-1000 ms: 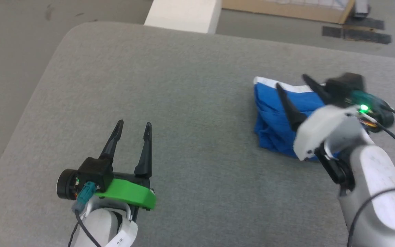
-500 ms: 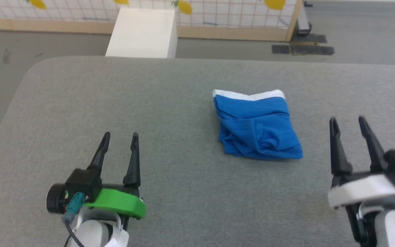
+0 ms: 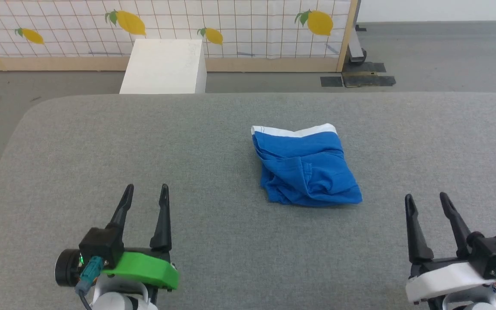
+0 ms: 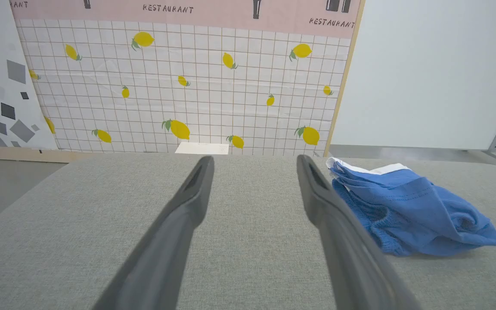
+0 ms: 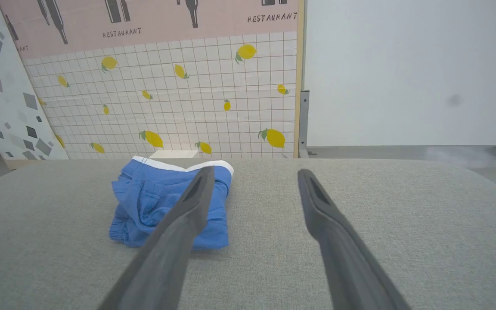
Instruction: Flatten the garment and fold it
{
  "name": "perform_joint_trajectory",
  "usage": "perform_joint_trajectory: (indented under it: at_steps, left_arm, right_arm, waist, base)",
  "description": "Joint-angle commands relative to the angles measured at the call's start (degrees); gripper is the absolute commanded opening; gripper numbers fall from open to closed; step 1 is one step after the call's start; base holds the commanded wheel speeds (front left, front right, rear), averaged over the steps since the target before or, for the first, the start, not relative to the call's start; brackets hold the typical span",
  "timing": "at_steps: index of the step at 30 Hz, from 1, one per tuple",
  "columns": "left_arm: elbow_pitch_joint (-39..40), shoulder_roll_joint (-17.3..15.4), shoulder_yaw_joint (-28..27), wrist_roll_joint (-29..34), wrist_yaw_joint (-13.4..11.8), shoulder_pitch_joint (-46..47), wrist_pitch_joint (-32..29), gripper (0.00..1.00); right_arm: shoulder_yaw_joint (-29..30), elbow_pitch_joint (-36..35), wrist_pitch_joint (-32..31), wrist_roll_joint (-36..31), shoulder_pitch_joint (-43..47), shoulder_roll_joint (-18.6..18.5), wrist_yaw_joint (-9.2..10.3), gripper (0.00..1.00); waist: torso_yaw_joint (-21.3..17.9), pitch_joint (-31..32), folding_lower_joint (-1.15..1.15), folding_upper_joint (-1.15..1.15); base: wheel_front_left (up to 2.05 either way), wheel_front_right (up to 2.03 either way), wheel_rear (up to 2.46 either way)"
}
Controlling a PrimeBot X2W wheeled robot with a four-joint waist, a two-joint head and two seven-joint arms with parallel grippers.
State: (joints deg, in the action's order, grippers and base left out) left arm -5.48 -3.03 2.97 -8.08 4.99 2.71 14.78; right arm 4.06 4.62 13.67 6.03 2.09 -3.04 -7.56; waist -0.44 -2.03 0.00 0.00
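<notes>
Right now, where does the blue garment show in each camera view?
Head view: the garment lies just right of centre.
Left wrist view: garment at the right, mid-height.
Right wrist view: garment left of centre, partly behind one of the fingers.
Shared landmark: the white box, farther back.

**Folded shorts on the grey table, gripper spread**

The blue shorts [image 5: 153,202] lie bunched in a rough fold on the grey padded table [image 5: 381,224], with a white band along their far edge. The right gripper [image 5: 255,172] stands wide apart. One finger crosses in front of the shorts' right edge, while the other lies well to their right. Behind the shorts sits a white box [image 5: 172,153], then a lemon-print panel [image 5: 166,107], with a plain white wall [image 5: 403,73] further right.
</notes>
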Motion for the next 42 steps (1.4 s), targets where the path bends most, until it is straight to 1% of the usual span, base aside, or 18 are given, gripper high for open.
perform_joint_trajectory:
  at_steps: [1, 17, 32, 34, 36, 37, 38, 41, 42]
  left_arm:
    - [-0.24, 0.15, -0.15, 0.06, 0.16, -1.03, 0.22, 1.0]
    - [-0.52, 0.15, 0.32, -0.37, 0.13, -1.27, 0.22, 1.0]
    - [-0.48, 0.15, 0.22, -0.25, 0.1, -1.0, 0.22, 1.0]
    - [-0.45, 0.15, 0.27, -0.23, 0.1, -0.97, 0.22, 1.0]
    - [-0.26, 0.15, 0.37, -0.03, 0.14, -0.78, 0.22, 1.0]
    - [-0.14, 0.15, 0.35, 0.13, 0.18, -0.65, 0.22, 1.0]
    - [-0.03, 0.15, 0.3, 0.24, 0.21, -0.54, 0.22, 1.0]
    - [0.3, 0.15, 0.08, 0.43, 0.3, 0.14, 0.22, 1.0]
    - [0.38, 0.15, 0.07, 0.41, 0.33, 0.45, 0.22, 1.0]
  right_arm:
    - [-0.27, 0.09, 0.56, -0.94, 0.71, 0.15, 0.08, 1.0]
    - [-0.44, -0.51, 0.52, -1.29, 1.71, 0.16, 0.08, 1.0]
    - [-0.3, -0.3, -0.6, 0.71, 1.49, 0.16, 0.08, 1.0]
    - [-0.75, 0.12, -2.49, 4.31, 1.18, 0.16, 0.08, 1.0]
    - [-0.67, 0.44, -5.21, 10.58, -0.21, 0.16, 0.08, 1.0]
    - [-0.27, 0.9, -7.51, 15.44, -1.41, 0.16, 0.08, 1.0]
    - [0.14, 1.31, -9.75, 18.94, -2.5, 0.16, 0.08, 1.0]
    - [2.71, 3.73, -19.19, 32.54, -7.29, 0.16, 0.08, 1.0]
    - [3.73, 4.5, -22.12, 35.07, -8.88, 0.16, 0.08, 1.0]
  waist:
    - [0.05, 0.21, 0.0, 0.0]
    - [0.78, -0.07, 0.0, 0.0]
    - [1.55, -0.61, 0.0, 0.0]
    - [1.79, -0.81, 0.0, 0.0]
    - [1.95, -1.38, 0.0, 0.0]
    - [2.01, -1.66, 0.0, 0.0]
    - [2.1, -1.99, 0.0, 0.0]
    - [2.71, -3.38, 0.0, 0.0]
    - [2.97, -3.92, 0.0, 0.0]
  base:
    - [0.0, 0.0, 0.0]
    - [0.0, 0.0, 0.0]
    - [0.0, 0.0, 0.0]
    - [0.0, 0.0, 0.0]
    - [0.0, 0.0, 0.0]
    - [0.0, 0.0, 0.0]
    - [0.0, 0.0, 0.0]
    - [0.0, 0.0, 0.0]
    - [0.0, 0.0, 0.0]
